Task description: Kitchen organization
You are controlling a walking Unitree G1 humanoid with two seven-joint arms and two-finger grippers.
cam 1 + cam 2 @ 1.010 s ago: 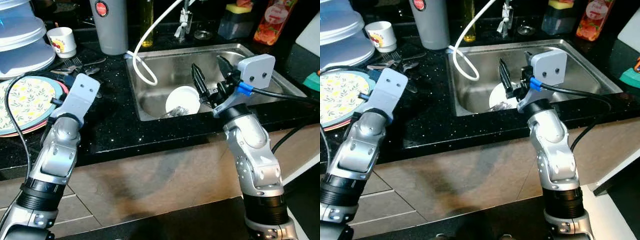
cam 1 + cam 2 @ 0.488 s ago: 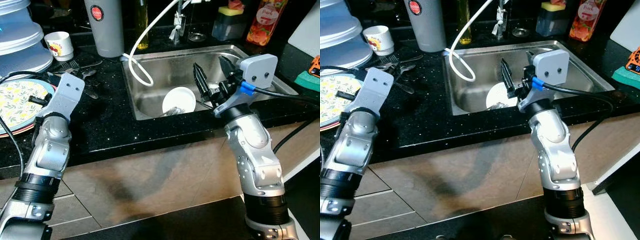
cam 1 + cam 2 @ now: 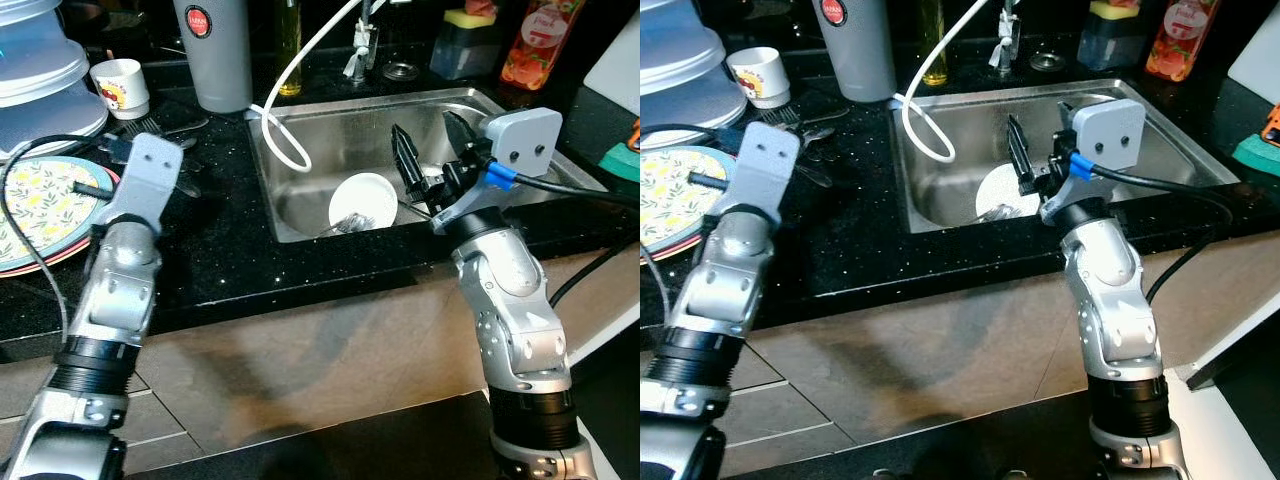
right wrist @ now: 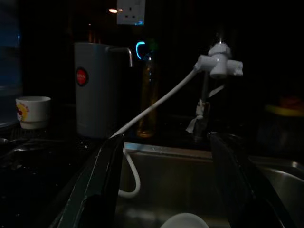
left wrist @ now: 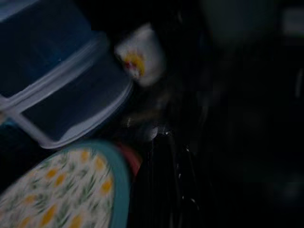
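R fingers [image 3: 432, 158] spread wide, holding nothing, over 1 sink [image 3: 330, 135] w/ 1 white bowl [image 3: 363, 199].

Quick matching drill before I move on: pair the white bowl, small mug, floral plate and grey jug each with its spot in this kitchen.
Things:
1. white bowl
2. small mug
3. floral plate
4. grey jug

Places:
A. counter, far left edge
B. inside the sink
C. counter, just left of the sink's back corner
D. counter, beside stacked clear containers

Pairs: 1-B, 2-D, 3-A, 4-C
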